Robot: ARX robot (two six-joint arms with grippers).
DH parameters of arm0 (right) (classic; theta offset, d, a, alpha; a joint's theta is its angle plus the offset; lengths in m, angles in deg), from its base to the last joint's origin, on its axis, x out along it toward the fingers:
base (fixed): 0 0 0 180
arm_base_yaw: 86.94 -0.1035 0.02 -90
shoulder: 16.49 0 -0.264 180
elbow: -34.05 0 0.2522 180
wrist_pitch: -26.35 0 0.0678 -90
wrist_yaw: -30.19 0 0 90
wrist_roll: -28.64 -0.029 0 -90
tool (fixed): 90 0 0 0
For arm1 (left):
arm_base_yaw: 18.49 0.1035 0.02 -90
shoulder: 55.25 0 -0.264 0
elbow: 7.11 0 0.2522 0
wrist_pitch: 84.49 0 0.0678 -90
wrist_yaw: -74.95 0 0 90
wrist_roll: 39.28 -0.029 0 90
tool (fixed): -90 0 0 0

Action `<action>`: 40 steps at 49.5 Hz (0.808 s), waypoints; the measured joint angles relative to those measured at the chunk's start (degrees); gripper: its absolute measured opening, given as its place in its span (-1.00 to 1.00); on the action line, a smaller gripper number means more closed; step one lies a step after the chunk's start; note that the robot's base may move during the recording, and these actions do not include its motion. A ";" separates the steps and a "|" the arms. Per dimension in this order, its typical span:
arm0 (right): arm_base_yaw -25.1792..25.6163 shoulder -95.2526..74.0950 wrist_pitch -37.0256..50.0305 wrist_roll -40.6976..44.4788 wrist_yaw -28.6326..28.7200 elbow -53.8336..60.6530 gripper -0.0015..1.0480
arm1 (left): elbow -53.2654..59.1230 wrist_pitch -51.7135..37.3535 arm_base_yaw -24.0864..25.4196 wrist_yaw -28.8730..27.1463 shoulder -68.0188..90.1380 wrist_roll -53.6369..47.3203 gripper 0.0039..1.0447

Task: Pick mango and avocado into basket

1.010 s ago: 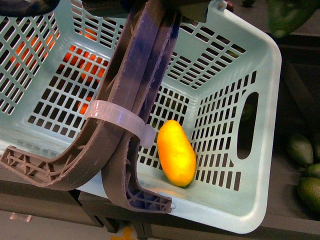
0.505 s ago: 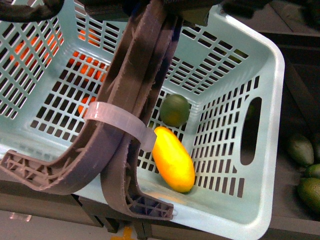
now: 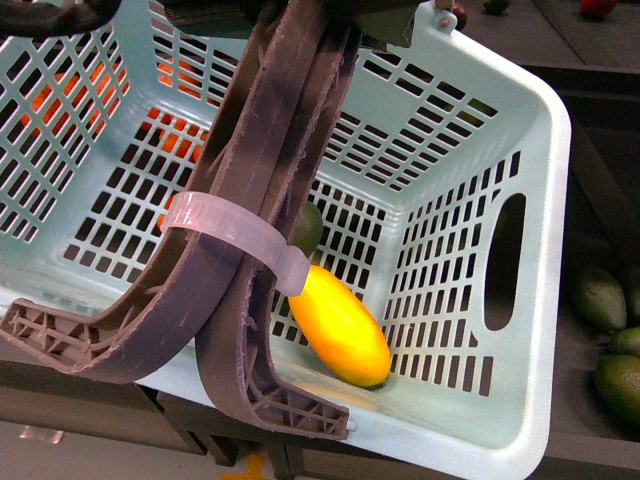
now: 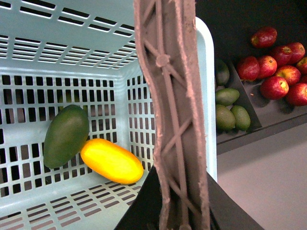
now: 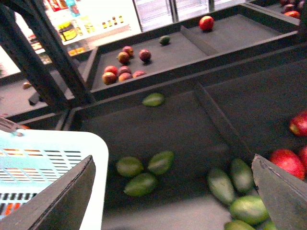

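A slipping grip or sudden swing could tip the fruit out: the basket [image 3: 540, 200] hangs tilted from its handles [image 3: 262, 190], on which the left hand [image 4: 181, 184] looks clamped. Inside, mango [image 4: 112, 161] and avocado [image 4: 65, 135] lie touching in the low corner. The right hand [image 5: 172, 163] is apart, empty, above loose green fruit [image 5: 139, 184] on a shelf [image 5: 192, 124].

The light teal rectangular plastic basket [image 3: 556, 250] has smooth lattice walls with a soft sheen. Its two brown plastic handles [image 3: 270, 150] look matt, moulded with ribs and crossed webbing, and their edges are rough and ragged. The white translucent plastic zip tie [image 3: 235, 232] around them is smooth and glossy. The bright yellow oval mango [image 3: 340, 325] has a smooth, shiny skin, while the dark green oval avocado [image 4: 65, 135] is dull. The red apples [image 4: 273, 86] are glossy on a matt dark shelf [image 5: 168, 129].
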 joint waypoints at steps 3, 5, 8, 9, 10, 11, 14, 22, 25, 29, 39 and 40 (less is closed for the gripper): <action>1.44 5.77 -2.36 0.98 -0.87 3.82 0.85 | 0.00 0.00 0.00 0.04 0.00 0.00 -0.86; 2.47 8.57 -3.41 1.29 -0.87 5.42 0.85 | 0.00 0.00 0.00 0.07 0.00 0.00 -0.86; 3.08 9.88 -3.56 1.33 -1.22 5.95 0.85 | 0.00 0.00 0.00 0.04 0.00 -0.02 -0.86; 3.15 10.08 -3.56 1.36 -1.27 5.95 0.85 | 0.00 0.00 0.00 0.04 0.00 -0.02 -0.86; 3.19 10.14 -3.56 1.38 -1.27 5.95 0.85 | 0.00 0.00 0.00 0.02 0.00 0.00 -0.86; 3.19 10.23 -3.56 1.40 -1.27 5.95 0.85 | 0.00 0.00 0.00 0.02 0.00 0.00 -0.86; 3.19 10.32 -3.56 1.49 -1.20 5.95 0.85 | 0.00 0.00 0.00 0.02 0.00 -0.02 -0.86; 7.89 10.97 4.11 7.04 10.36 8.79 0.63 | 0.00 0.00 0.04 -0.07 0.00 0.02 -0.86; 10.29 12.61 5.29 12.07 17.51 9.35 0.40 | 0.00 0.00 0.02 -0.04 0.00 -0.04 -0.86; 10.78 15.41 3.37 15.26 18.99 9.35 0.06 | 0.00 0.00 0.02 -0.02 0.00 -0.04 -0.86; 10.93 20.46 -1.73 16.96 19.04 9.35 -0.72 | 0.00 0.00 0.02 0.00 0.00 -0.02 -0.86; 10.93 20.65 -1.90 16.98 19.04 9.35 -0.75 | 0.00 0.00 0.02 0.00 0.00 -0.02 -0.86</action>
